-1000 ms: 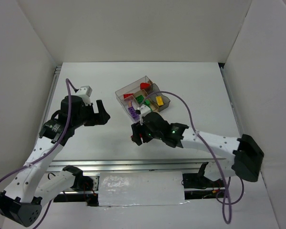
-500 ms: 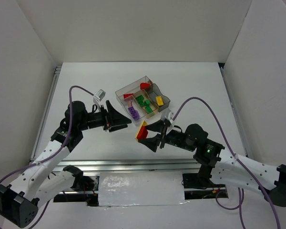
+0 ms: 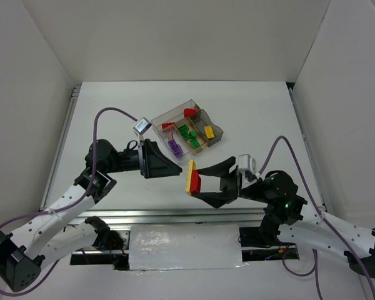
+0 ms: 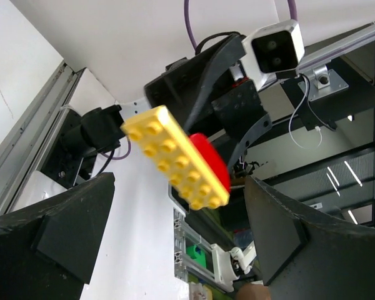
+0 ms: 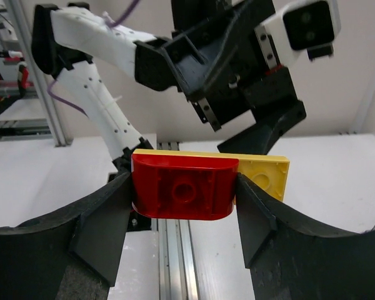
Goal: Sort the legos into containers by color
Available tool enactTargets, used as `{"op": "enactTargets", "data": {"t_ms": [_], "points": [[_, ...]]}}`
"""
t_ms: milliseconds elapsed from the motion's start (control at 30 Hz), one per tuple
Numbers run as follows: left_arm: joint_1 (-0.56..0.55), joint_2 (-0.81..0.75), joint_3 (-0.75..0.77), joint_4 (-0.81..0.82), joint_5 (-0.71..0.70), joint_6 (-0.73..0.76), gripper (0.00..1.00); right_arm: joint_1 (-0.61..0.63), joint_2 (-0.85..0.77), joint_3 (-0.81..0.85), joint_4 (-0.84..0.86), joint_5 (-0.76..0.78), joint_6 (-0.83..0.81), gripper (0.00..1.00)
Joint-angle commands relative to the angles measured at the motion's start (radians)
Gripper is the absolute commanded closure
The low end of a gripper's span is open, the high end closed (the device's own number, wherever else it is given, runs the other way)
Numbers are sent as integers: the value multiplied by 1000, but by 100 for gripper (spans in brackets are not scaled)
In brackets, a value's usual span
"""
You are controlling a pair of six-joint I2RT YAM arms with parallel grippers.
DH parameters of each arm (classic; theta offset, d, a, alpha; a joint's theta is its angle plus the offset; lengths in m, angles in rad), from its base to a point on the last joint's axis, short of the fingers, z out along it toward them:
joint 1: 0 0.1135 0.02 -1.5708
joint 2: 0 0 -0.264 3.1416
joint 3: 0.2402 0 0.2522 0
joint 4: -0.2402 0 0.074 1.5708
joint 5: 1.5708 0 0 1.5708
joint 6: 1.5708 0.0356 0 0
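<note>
My right gripper [image 3: 199, 180] is shut on a red brick [image 5: 184, 187] stuck to a yellow plate [image 5: 266, 172] and holds the joined piece [image 3: 191, 177] in the air above the table's near middle. My left gripper [image 3: 170, 167] is open and faces the piece from the left, a short gap away. In the left wrist view the yellow plate [image 4: 175, 156] and red brick [image 4: 210, 160] sit beyond my open fingers [image 4: 56, 231]. The containers [image 3: 169, 116] stand at the table's middle back, holding red [image 3: 189, 112], green [image 3: 184, 132], yellow [image 3: 208, 132] and purple [image 3: 174, 147] legos.
White walls close the table on the left, right and back. An aluminium rail [image 3: 175, 215] runs along the near edge. Purple cables loop off both arms [image 3: 112, 112].
Both arms have swung up and level. The right gripper has lifted the red-and-yellow piece higher above the table. The left gripper has moved right and now faces it.
</note>
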Motion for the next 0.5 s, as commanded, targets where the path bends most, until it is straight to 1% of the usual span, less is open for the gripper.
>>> {"op": "enactTargets", "data": {"t_ms": [0, 133, 300, 467], "points": [[-13, -16, 6, 47, 19, 44, 3, 6, -31, 3, 88, -53, 1, 83], [-41, -2, 1, 168, 33, -12, 5, 6, -2, 17, 108, -73, 4, 83], [-101, 8, 41, 173, 22, -5, 6, 8, 35, 35, 133, -70, -7, 83], [-145, 24, 58, 110, -3, 32, 10, 8, 51, 51, 148, -65, -16, 83]]}}
